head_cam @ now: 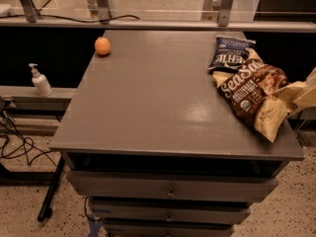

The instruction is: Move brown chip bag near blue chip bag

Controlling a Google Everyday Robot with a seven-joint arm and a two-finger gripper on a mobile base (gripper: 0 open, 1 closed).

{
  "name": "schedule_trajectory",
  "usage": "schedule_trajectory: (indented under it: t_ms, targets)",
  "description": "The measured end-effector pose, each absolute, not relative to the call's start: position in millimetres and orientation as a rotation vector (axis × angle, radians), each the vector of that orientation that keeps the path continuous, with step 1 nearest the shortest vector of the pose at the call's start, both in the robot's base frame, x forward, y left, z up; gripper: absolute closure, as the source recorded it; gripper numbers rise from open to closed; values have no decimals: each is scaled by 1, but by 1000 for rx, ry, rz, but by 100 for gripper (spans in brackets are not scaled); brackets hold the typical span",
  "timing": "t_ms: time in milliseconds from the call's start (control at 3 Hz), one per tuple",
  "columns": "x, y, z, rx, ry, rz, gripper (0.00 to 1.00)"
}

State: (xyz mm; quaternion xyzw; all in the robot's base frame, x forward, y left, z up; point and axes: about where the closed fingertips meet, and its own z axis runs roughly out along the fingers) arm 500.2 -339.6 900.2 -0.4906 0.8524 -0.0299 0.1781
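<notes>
The brown chip bag [249,95] lies on the right side of the grey table [148,98], its dark front with white "Sea Salt" lettering facing up and a cream corner reaching the table's right front edge. The small navy blue chip bag [231,54] lies just behind it, and the brown bag's top edge touches it. My gripper [300,90], pale cream, comes in from the right frame edge and is shut on the brown bag's right side, which is lifted slightly.
An orange [102,46] sits near the table's back left corner. A pump bottle [40,81] stands on a lower ledge to the left. Cables lie on the floor at the left. Drawers are below the tabletop.
</notes>
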Motion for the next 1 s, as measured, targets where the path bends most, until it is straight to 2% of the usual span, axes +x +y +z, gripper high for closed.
schedule_trajectory:
  t_ms: [333,1000]
  targets:
    - [493,-345,902,-1376,2428,-78,82]
    - [487,-338,901,-1399,2421,-45,35]
